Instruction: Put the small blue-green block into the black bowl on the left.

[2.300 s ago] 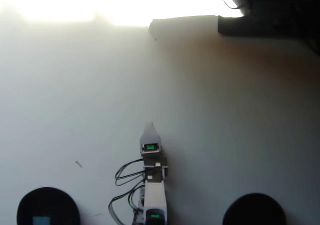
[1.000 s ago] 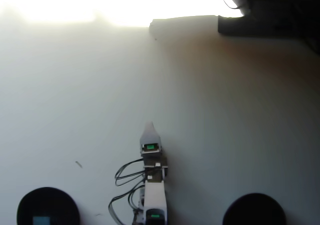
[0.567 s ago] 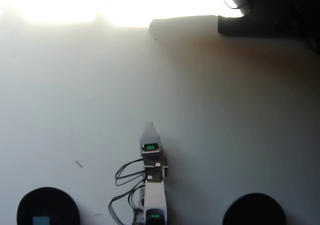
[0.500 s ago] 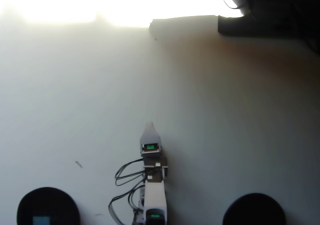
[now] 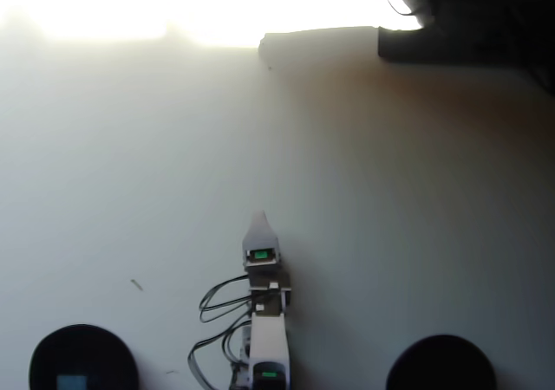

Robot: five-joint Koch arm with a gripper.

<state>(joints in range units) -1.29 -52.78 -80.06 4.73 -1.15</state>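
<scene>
Two look-alike black bowls sit at the bottom edge of the overhead view, one at the left and one at the right. A small pale blue-green square, apparently the small blue-green block, lies inside the left bowl near the frame's bottom edge. My arm comes up from the bottom centre. The gripper points toward the top of the view over bare table, well away from both bowls. Only one pointed tip shows, so I cannot tell how the jaws stand. Nothing shows in the gripper.
The white table fills the view, with strong glare along the top left. Dark equipment stands at the top right. Black cables loop to the left of the arm's base. A small dark speck lies on the table at lower left.
</scene>
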